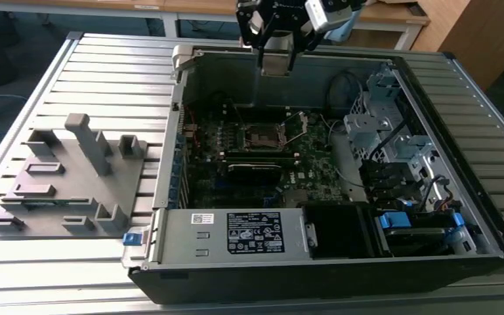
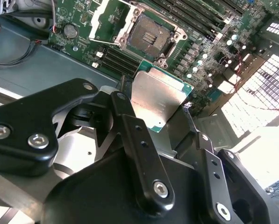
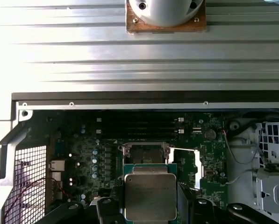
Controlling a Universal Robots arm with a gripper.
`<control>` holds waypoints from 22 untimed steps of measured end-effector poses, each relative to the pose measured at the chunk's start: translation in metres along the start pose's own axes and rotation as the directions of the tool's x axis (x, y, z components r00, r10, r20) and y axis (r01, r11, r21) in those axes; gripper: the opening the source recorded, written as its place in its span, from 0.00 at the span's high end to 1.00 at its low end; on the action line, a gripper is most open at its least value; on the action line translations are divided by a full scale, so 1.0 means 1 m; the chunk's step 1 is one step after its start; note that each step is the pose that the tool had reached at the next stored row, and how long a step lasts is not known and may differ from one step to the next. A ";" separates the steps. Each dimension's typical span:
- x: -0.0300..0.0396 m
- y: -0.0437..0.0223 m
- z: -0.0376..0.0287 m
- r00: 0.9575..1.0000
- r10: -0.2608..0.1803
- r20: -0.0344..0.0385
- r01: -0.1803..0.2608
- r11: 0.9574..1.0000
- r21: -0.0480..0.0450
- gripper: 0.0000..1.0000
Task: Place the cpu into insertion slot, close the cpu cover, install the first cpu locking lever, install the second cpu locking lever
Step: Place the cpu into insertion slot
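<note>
Exterior view, grip: the gripper [image 1: 275,60] hangs over the open computer case [image 1: 488,216], clenched on the cpu [image 1: 275,65]; the chip is in the air, well apart from the insertion slot [image 1: 264,136] on the green board [image 1: 322,177].
Exterior view, room: case walls ring the board; the drive cage [image 1: 383,125] crowds the exterior view's right; the air straight over the socket looks free.
Second wrist view, hold: the fingers [image 2: 130,126] pinch opposite edges of the chip; the socket lies bare, and the cpu cover [image 2: 102,18] appears lifted to one side.
Second wrist view, edges: the memory slots [image 2: 200,18] run near the socket.
First wrist view, alignment: chip edges look roughly parallel to the socket rim.
Judgement: the chip wants to stay flat and square to the rim; a tilted corner could harm the bare contacts.
</note>
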State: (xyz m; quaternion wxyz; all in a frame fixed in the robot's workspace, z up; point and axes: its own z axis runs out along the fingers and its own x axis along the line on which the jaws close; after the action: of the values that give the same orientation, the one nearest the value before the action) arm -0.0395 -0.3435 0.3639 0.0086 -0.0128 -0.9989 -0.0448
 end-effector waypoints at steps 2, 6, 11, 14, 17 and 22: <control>0.0000 -0.0001 0.0013 1.000 0.000 0.000 0.000 1.000 0.000 0.46; -0.0001 -0.0004 0.0039 1.000 0.000 0.000 0.000 1.000 0.000 0.46; -0.0001 -0.0008 0.0085 1.000 0.000 0.000 0.000 1.000 0.000 0.46; -0.0002 -0.0010 0.0109 1.000 0.000 0.000 0.000 1.000 0.000 0.46; -0.0002 -0.0012 0.0136 1.000 -0.001 0.000 0.001 1.000 0.000 0.46; -0.0003 -0.0017 0.0188 1.000 -0.001 0.000 0.001 1.000 0.000 0.46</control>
State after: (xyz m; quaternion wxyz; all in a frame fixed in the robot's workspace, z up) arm -0.0396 -0.3435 0.3450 0.0085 -0.0124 -0.9989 -0.0448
